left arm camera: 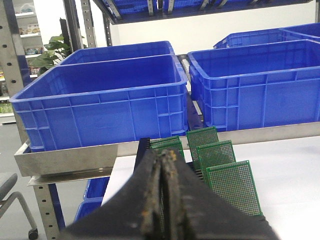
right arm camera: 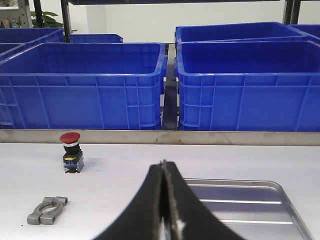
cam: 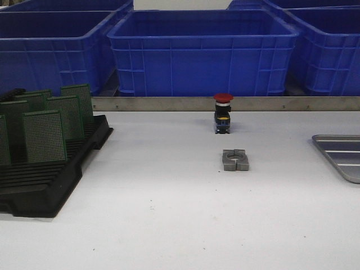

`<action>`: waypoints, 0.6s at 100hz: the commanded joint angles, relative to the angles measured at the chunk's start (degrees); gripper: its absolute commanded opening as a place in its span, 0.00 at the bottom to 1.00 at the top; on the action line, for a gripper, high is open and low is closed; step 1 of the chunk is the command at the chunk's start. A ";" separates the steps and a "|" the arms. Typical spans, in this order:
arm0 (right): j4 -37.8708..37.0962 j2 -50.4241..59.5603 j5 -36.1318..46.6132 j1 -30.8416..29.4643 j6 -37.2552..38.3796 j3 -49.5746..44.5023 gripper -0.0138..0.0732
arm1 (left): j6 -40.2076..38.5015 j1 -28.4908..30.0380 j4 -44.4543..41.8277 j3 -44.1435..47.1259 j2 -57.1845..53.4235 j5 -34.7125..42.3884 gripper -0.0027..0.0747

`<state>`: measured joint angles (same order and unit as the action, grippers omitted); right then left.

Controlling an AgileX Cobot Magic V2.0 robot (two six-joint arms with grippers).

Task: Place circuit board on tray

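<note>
Bright, even overhead light; soft shadows, slightly grainy, mildly blurred pictures.

no text readable — no labels either

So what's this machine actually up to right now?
It is meant to move a circuit board onto the tray, but nothing is being handled yet. The green circuit boards stand upright in a black rack at the table's left; the tray lies at the far right with no board showing on the part in view. The left gripper and right gripper are both shut and holding nothing. A red push button and a metal clamp sit mid-table.
</note>
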<state>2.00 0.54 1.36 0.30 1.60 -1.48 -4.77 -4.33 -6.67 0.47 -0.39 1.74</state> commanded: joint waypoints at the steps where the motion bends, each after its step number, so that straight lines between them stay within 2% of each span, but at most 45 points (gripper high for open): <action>1: -0.59 1.29 4.72 -0.02 -0.15 0.77 0.08 | -0.64 0.19 0.13 -0.05 -1.99 4.30 0.01; 34: -0.59 1.29 4.72 -0.02 -0.15 0.77 0.08 | -0.64 0.19 0.56 -2.16 -1.88 3.88 0.01; 60: -0.59 1.29 4.72 -0.02 -0.15 0.77 0.08 | -0.64 0.19 3.63 -15.64 3.70 -6.54 0.01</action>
<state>2.00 0.54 1.36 0.30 1.60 -1.48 -4.77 -4.33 -4.23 -8.42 0.30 -5.29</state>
